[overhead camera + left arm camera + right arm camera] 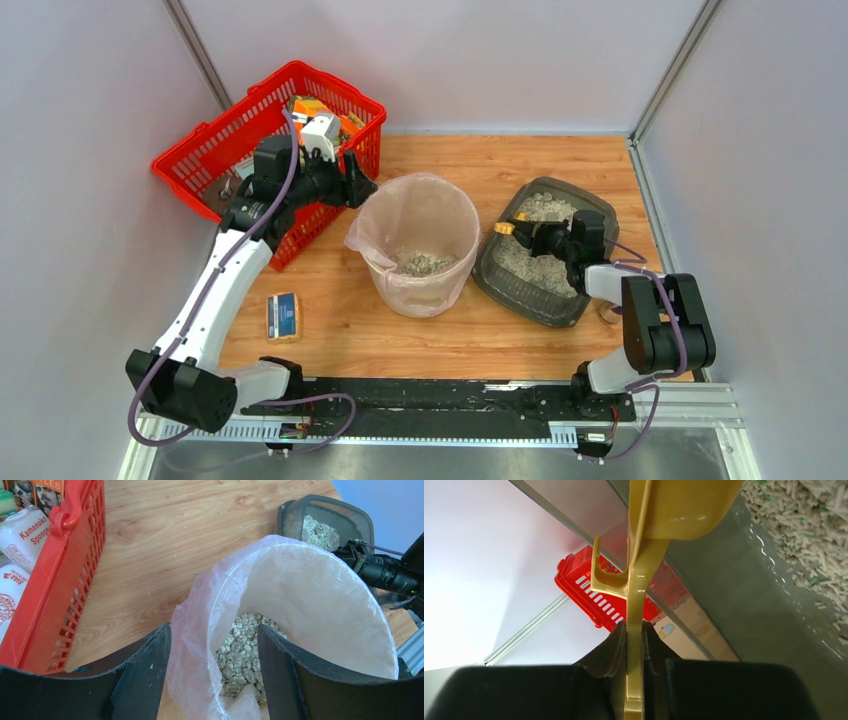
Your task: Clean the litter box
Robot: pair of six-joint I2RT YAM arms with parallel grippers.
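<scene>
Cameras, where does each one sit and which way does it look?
Top: above, behind the arms, looking down at the table; both arms show.
Left wrist: on the left gripper, open, facing the bin.
Right wrist: on the right gripper, shut on the scoop, facing the litter box.
Shared: the basket shows in all.

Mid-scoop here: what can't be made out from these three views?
- Bowl of the scoop: cut off by the top edge in the right wrist view, tiny in the top view; its load is unknown.
- Right side of the litter box: top view, partly hidden under the right arm.
- Contents of the bin: left wrist view, partly behind the fingers of the left gripper.
- Contents of the red basket: top view, covered by the left arm.
</scene>
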